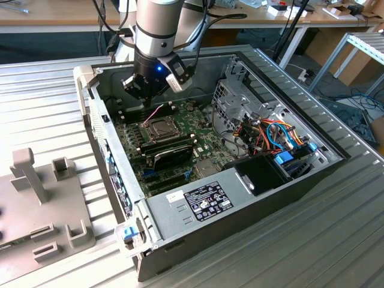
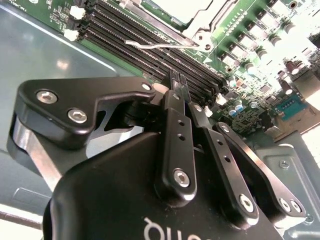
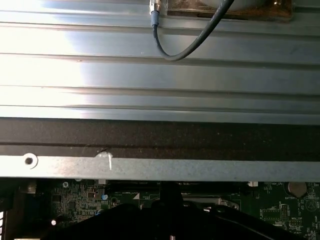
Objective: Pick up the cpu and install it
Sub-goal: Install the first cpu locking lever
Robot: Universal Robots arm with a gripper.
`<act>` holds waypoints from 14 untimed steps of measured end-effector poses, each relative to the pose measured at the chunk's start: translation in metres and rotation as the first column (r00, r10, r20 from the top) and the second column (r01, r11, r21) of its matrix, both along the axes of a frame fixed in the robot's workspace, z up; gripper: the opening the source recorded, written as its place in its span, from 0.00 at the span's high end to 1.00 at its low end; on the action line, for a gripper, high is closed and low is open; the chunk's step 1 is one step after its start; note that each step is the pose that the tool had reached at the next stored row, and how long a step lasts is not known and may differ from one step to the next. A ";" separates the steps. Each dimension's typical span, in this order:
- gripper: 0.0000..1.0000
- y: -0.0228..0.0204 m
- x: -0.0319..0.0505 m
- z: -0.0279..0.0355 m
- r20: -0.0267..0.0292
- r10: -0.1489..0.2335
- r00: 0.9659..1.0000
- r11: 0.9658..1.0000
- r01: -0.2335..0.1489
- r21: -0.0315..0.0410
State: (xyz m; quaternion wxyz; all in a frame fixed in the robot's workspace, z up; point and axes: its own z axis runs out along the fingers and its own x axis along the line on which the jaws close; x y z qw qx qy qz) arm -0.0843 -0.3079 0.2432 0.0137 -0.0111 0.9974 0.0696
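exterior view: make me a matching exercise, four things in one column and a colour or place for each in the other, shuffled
Things
1. gripper
2. motherboard
3. cable bundle
4. grey fixture

Colour or place
A. orange and blue
B. on the table, outside the case, at the exterior view's left
C. low over the motherboard, inside the case
D. green

Pairs: 1-C; 2-D; 3-A; 4-B
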 end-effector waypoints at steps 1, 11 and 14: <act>0.89 0.0000 0.0001 -0.0001 0.000 0.014 1.000 1.000 -0.014 0.000; 0.89 -0.0017 0.0001 -0.0024 0.007 0.149 0.989 0.989 -0.149 -0.001; 0.89 -0.0028 0.0004 -0.0034 0.007 0.151 0.988 0.989 -0.151 -0.001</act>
